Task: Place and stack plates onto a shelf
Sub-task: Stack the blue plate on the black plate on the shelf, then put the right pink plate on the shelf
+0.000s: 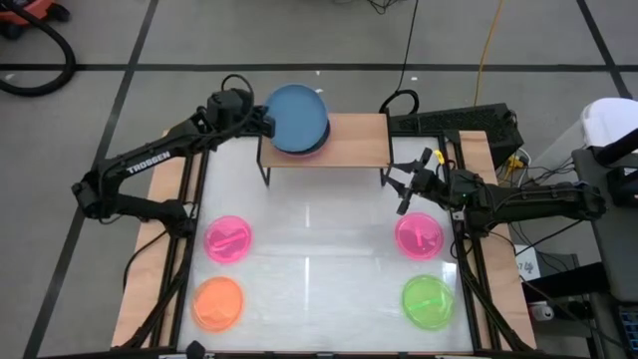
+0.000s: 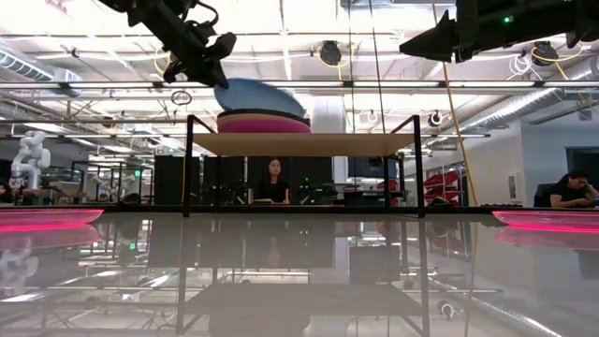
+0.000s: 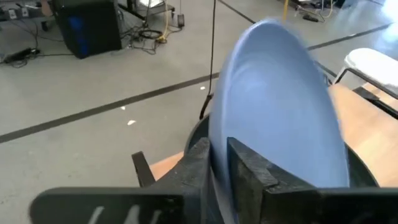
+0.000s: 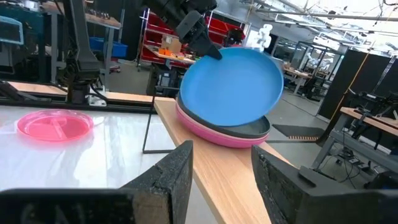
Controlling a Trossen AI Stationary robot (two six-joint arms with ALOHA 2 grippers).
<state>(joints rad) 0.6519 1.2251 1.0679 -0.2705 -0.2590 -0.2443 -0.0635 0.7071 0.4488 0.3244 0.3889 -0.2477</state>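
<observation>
Left end effector point(image 1: 261, 121) at approx 11 o'clock of desk point(image 1: 319, 259), clenched on rim of blue plate point(image 1: 298, 117); fingers point(image 3: 249, 174) pinch the rim either side. Blue plate tilted, gripped edge raised, far edge resting on stack: dark grey plate point(image 4: 249, 129) under it, then a pink-magenta plate point(image 4: 214, 134) at bottom. Stack sits on the shelf point(image 1: 354, 145), on its end nearer the left arm; rest of wooden top bare. Shelf at 12 o'clock of desk.

Right end effector point(image 1: 406, 185) at approx 2 o'clock, hovering just off the shelf's corner, fingers point(image 4: 168, 180) spread, released, holding nothing.

Small plates on desk: hot pink point(image 1: 228, 239) at 9 o'clock, orange point(image 1: 217, 303) at 7 o'clock, second hot pink point(image 1: 419, 235) at 3 o'clock just beside right end effector, green point(image 1: 429, 301) at 5 o'clock. All flat, well apart.

Low view: person point(image 2: 272, 183) seated in room behind shelf.
</observation>
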